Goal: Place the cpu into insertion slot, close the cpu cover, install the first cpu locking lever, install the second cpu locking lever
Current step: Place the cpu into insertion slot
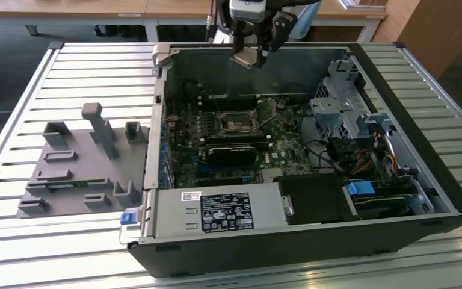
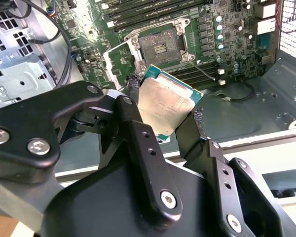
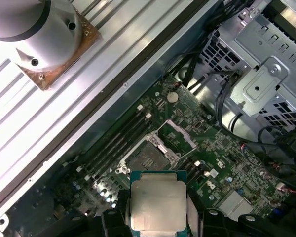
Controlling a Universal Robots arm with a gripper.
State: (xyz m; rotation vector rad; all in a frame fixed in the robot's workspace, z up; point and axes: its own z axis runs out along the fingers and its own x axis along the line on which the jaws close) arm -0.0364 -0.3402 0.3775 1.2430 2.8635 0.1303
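**A:** Exterior view: what is to be seen?

**B:** The pincer [image 1: 252, 55] hangs above the far wall of the open computer case [image 1: 311, 241], which lies on the slatted desk [image 1: 22, 84]. It is pinching the cpu [image 1: 245, 58], which is tilted and held clear of the board. The insertion slot [image 1: 237, 123] lies lower in the case, well apart from the chip. A grey fixture [image 1: 79, 162] sits on the desk at the exterior view's left.

**A:** And the second wrist view?

**B:** Black fingers [image 2: 138, 133] clamp opposite edges of the cpu [image 2: 165, 106], its dull silver top towards the camera. Beyond it the insertion slot [image 2: 160, 47] stands bare, with the cpu cover [image 2: 117, 58] swung up at one side.

**A:** First wrist view?

**B:** The cpu [image 3: 158, 202] sits between the fingers of the pincer [image 3: 158, 213]. The uncovered insertion slot [image 3: 145, 159] lies beyond it on the green circuit board [image 3: 227, 163], apart from the chip.
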